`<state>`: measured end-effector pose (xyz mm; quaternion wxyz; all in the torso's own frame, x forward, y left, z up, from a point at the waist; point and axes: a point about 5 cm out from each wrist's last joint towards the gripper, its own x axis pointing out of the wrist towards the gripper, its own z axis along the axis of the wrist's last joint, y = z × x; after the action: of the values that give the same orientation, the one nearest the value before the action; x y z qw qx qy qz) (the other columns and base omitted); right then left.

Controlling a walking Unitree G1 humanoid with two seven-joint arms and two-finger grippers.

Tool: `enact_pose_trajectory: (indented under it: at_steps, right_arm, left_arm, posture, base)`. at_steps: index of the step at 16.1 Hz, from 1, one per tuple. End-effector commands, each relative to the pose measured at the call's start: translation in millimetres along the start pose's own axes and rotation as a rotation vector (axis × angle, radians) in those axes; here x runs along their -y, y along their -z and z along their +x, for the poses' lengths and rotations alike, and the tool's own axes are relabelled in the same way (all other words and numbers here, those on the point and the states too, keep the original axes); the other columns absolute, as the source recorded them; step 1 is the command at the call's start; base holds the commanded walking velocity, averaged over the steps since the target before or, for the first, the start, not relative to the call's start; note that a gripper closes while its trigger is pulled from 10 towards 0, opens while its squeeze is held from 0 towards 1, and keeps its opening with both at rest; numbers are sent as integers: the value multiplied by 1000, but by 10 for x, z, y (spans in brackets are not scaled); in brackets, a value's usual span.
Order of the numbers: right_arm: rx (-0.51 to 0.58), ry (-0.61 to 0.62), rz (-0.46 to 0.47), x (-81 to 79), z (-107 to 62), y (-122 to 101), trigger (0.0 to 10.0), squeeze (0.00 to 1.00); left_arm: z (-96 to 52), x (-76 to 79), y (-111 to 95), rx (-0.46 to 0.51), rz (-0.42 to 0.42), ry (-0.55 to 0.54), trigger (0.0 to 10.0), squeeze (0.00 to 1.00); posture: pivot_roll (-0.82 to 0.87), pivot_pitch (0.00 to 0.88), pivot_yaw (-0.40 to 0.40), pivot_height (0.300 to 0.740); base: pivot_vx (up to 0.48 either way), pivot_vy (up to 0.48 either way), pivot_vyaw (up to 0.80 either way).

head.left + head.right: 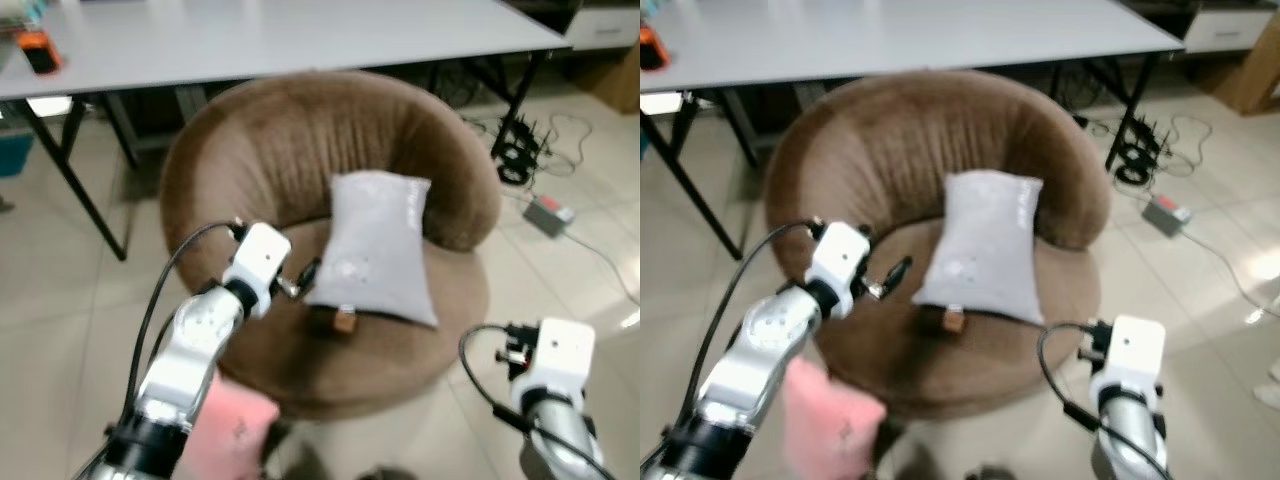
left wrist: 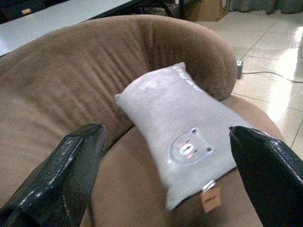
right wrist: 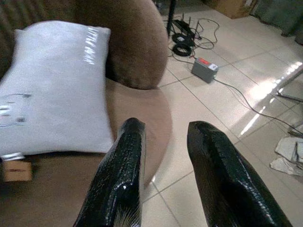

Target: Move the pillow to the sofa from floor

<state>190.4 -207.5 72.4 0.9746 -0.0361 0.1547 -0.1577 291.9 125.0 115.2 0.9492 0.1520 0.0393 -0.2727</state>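
A grey pillow (image 1: 375, 250) with a small bear print lies on the seat of the round brown sofa chair (image 1: 270, 140), leaning on its backrest. A brown tag (image 1: 344, 321) hangs from its near edge. My left gripper (image 1: 303, 277) hovers just left of the pillow's near left edge. Its fingers (image 2: 71, 165) are spread wide with nothing between them. My right arm (image 1: 555, 360) is lower, off the sofa's front right rim. The right gripper (image 3: 165, 127) points past the seat edge at the floor, narrowly open and holding nothing.
A white table (image 1: 300, 35) stands behind the sofa, with an orange and black object (image 1: 38, 50) on it. A power strip (image 1: 548, 213) and cables (image 1: 520, 150) lie on the tiled floor at the right. Something pink (image 1: 235, 425) sits below my left arm.
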Motion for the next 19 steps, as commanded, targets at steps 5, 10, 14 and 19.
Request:
enact_pose_trajectory:
  at_steps: [5, 10, 14, 19]
  right_arm:
    - [-22, -3, -13, 21, -28, 36, 10000, 0]
    - [-43, 39, 34, 48, -43, 61, 10000, 0]
    - [-55, 52, 59, 3, -83, 62, 10000, 0]
    - [-56, 63, 56, 21, -90, 35, 10000, 0]
  left_arm:
    - [-33, -61, -16, -3, 23, -19, 10000, 0]
    - [26, -117, -53, 4, 48, -18, 10000, 0]
    - [76, -92, -59, 9, 59, 7, 10000, 0]
    - [96, -56, -54, 16, 51, 16, 10000, 0]
  posture:
    - [-74, 39, -22, 736]
    - [-71, 43, -7, 736]
    - [-80, 43, 9, 736]
    - [-87, 45, 8, 736]
  base:
    - [0, 480, 0]
    - [0, 480, -800]
    - [0, 480, -800]
    - [0, 480, -800]
